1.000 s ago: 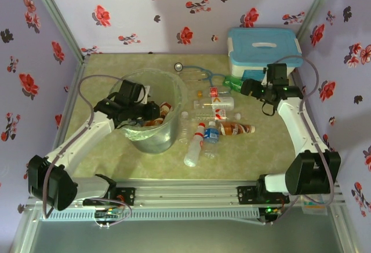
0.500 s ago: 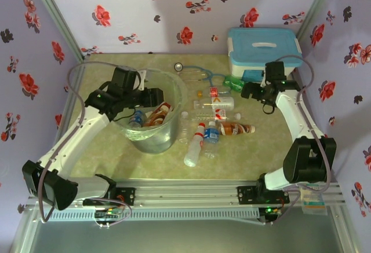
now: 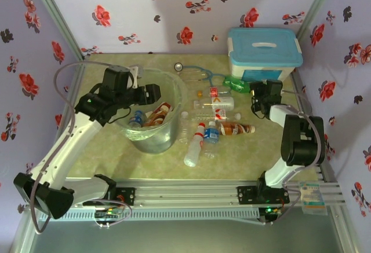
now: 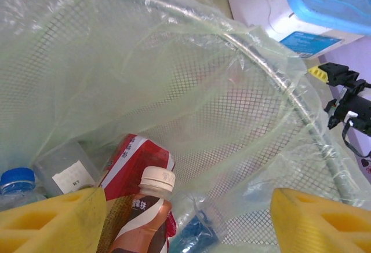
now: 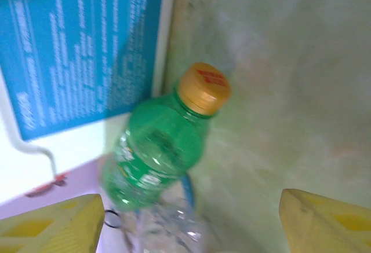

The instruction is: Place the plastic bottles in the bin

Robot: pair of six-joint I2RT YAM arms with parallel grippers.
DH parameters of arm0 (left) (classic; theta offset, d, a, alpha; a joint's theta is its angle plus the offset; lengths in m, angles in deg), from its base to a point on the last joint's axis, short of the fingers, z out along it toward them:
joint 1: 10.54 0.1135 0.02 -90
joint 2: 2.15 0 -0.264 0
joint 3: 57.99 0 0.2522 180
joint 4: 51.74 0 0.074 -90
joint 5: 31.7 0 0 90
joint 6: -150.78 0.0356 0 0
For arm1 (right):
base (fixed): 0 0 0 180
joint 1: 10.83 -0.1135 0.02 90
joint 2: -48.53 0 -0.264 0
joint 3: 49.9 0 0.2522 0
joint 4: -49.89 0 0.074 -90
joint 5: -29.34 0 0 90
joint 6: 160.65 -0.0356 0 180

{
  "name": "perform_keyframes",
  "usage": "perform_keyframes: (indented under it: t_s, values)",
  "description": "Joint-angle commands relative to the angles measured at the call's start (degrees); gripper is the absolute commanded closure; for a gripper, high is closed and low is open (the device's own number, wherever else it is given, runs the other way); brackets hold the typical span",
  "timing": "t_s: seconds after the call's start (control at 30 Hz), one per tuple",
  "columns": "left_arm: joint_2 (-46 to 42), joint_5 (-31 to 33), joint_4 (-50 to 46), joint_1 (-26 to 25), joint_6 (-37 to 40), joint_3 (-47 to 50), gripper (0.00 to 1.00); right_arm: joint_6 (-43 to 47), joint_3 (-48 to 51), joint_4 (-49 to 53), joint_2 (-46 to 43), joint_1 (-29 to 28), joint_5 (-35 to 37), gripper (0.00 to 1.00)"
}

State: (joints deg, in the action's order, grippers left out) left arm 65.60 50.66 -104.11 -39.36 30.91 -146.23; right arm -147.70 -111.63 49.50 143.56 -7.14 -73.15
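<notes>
1. Desk (image 3: 104, 160): mottled green-beige top. Walls (image 3: 133, 15) lilac w/ red & black flowers.
2. Bin (image 3: 153, 140) left-centre on desk, w/ binned bottles (image 4: 139, 166) inside. Loose bottles (image 3: 215, 127) lie on desk to its right.
3. Left hand (image 4: 185, 218) over bin, pads apart, empty.
4. Right hand (image 5: 185, 224): pads apart, nothing clamped. Green bottle (image 5: 156, 154) lies ahead, by blue-lid box (image 3: 264, 50).

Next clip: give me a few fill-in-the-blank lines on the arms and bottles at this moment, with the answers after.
1. The left gripper hangs over the bin with its jaws ____ and nothing between them.
2. The bottle lying just ahead of the jaws of the right gripper is ____ in colour.
3. The white box beside that bottle is closed by a lid coloured ____.

Missing words: open; green; blue.
</notes>
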Motion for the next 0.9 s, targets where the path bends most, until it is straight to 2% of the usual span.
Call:
perform_keyframes:
  t_s: [0.0,0.17,0.4,0.87]
  values:
    - [-1.9,2.4,0.5,0.6,-1.2,0.1,0.25,-10.9,-1.9,-10.1,2.7,-0.6,0.7,0.20]
    - [-3.3,3.0,0.1,1.4,-1.4,0.2,0.25,-14.7,-2.6,-13.4,7.2,-1.3,1.5,0.20]
    - [-4.8,3.1,0.0,3.1,-1.5,0.5,0.24,-14.3,-8.5,-7.2,11.6,-2.8,2.7,0.16]
    - [-6.3,3.1,-1.6,6.0,-0.8,0.4,0.22,-16.5,-14.0,-6.2,18.6,-4.9,3.6,0.15]
